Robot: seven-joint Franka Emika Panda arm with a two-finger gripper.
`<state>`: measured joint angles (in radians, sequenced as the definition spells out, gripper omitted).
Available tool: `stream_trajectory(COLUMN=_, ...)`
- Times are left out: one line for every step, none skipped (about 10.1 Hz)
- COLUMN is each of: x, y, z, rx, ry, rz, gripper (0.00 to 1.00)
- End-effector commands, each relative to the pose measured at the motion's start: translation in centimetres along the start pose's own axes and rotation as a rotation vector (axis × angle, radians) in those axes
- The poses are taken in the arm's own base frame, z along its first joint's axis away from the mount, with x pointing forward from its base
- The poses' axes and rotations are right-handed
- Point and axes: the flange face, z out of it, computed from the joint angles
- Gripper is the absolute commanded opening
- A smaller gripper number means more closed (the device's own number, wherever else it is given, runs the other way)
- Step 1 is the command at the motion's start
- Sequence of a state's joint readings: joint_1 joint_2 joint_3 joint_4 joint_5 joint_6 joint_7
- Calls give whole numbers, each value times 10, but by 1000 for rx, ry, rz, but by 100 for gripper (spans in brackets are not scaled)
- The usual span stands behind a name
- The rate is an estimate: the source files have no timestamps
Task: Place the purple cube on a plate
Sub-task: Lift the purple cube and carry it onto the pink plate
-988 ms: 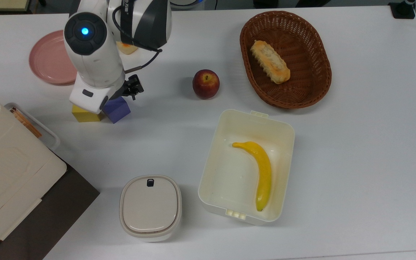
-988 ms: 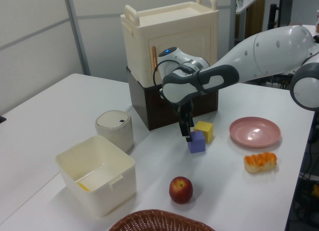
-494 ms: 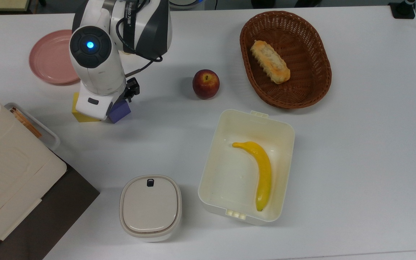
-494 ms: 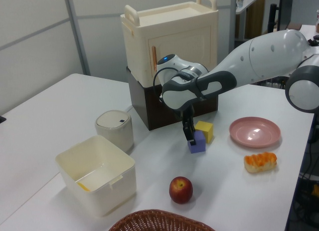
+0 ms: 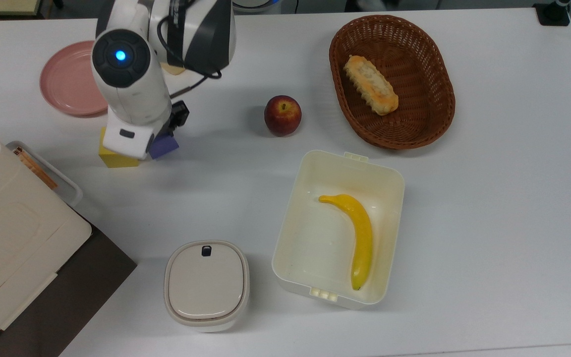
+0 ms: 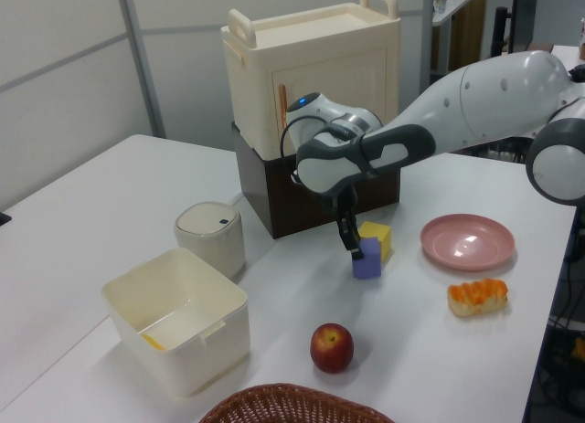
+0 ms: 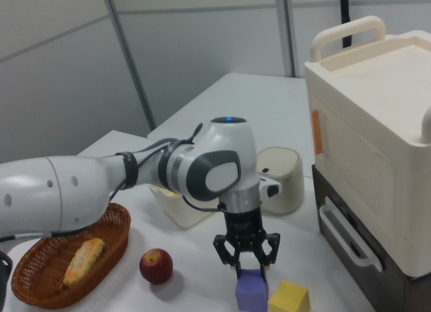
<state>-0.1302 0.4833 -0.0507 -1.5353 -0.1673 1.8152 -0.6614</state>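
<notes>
Gripper (image 7: pixel 247 263) straddles the purple cube (image 7: pixel 251 290), fingers narrowly parted around its top, beside one yellow cube (image 7: pixel 289 298) on the table; whether the cube has left the table cannot be told; a firm, centred squeeze seems wise before carrying it to the one pink plate (image 6: pixel 467 240); one apple (image 5: pixel 282 115) lies nearby.

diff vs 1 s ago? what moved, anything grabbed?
The hand came down over the purple cube and now straddles its top; a firm grip cannot be confirmed. The cube shifted slightly toward the left view's right, closer to the yellow cube, and looks still on the table. The plate, apple, basket and banana stayed put.
</notes>
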Motion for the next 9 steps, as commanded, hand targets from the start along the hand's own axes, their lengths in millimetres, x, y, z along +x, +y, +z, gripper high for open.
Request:
stream_trajectory(x=-37, y=-16, z=-54, rx=13, ry=-42, rz=-11, gripper=33)
stream_trajectory(x=-45, y=-16, z=-56, rx=29, ry=-66, rz=-3, gripper=33)
stream_trajectory(x=-58, y=-10, z=-55, rx=19, ry=-121, rz=6, gripper=33)
stream_trajectory(x=-72, y=2, z=-51, rx=6, ry=-165, rz=19, gripper=33)
stream_trajectory(x=-86, y=15, z=-47, rx=11, ry=-178, rz=46, gripper=36)
stream_trajectory(x=-108, y=35, z=-39, rx=28, ry=-182, rz=88, gripper=39)
stream_trajectory(x=-123, y=48, z=-30, rx=46, ry=-189, rz=94, gripper=39)
stream_trajectory(x=-138, y=60, z=-26, rx=54, ry=-196, rz=95, gripper=39)
stream_trajectory(x=-150, y=68, z=-22, rx=66, ry=-197, rz=81, gripper=44)
